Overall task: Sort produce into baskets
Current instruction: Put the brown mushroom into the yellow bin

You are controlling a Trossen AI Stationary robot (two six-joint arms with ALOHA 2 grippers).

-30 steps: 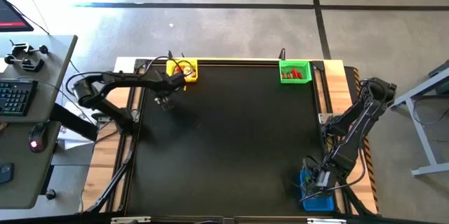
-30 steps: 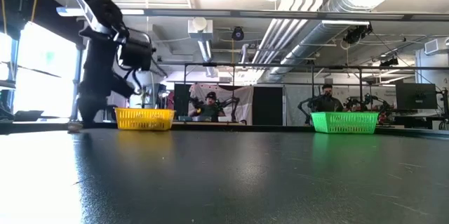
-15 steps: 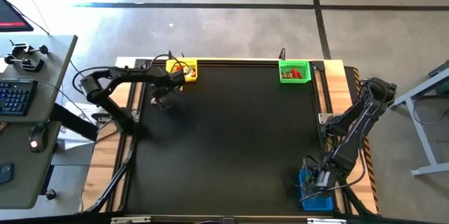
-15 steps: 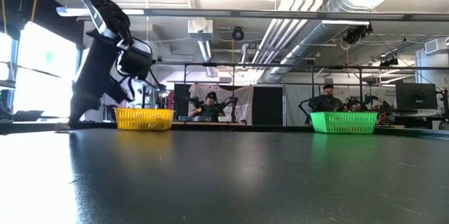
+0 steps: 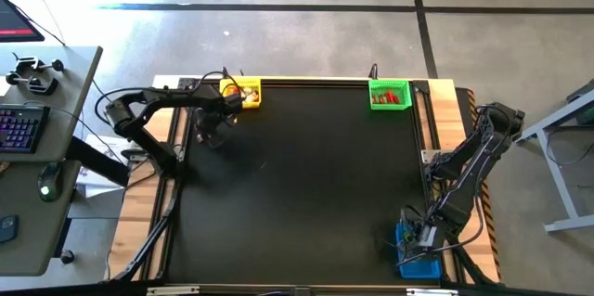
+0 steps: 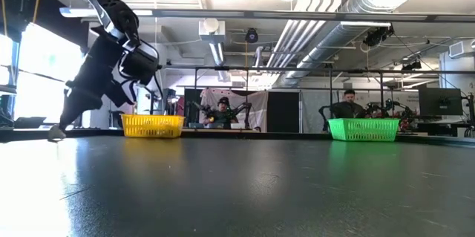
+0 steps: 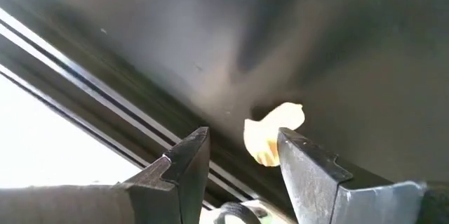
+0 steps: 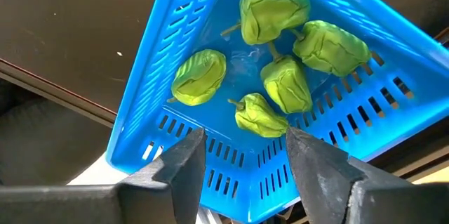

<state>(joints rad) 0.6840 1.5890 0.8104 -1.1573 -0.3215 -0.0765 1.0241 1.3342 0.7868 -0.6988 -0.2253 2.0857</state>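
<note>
The left hand (image 7: 238,157), fingers parted a moderate way and holding nothing, reaches down at the desk's (image 5: 306,194) far left edge, where a cream-white bulb (image 7: 273,133) lies just ahead of the gap between its fingers, closer to one finger. The bulb looks smooth, lumpy and rounded, its long axis apparently running along the fingers' line, though the close view leaves that unsure. Just beyond this hand stands the yellow basket (image 5: 243,92), a mesh plastic box already holding pieces; farther along the same edge is the green basket (image 5: 390,94) with red ones. The right hand (image 8: 242,150), fingers apart, waits over the blue basket (image 8: 210,41) of wrinkled green chunks (image 8: 273,10).
</note>
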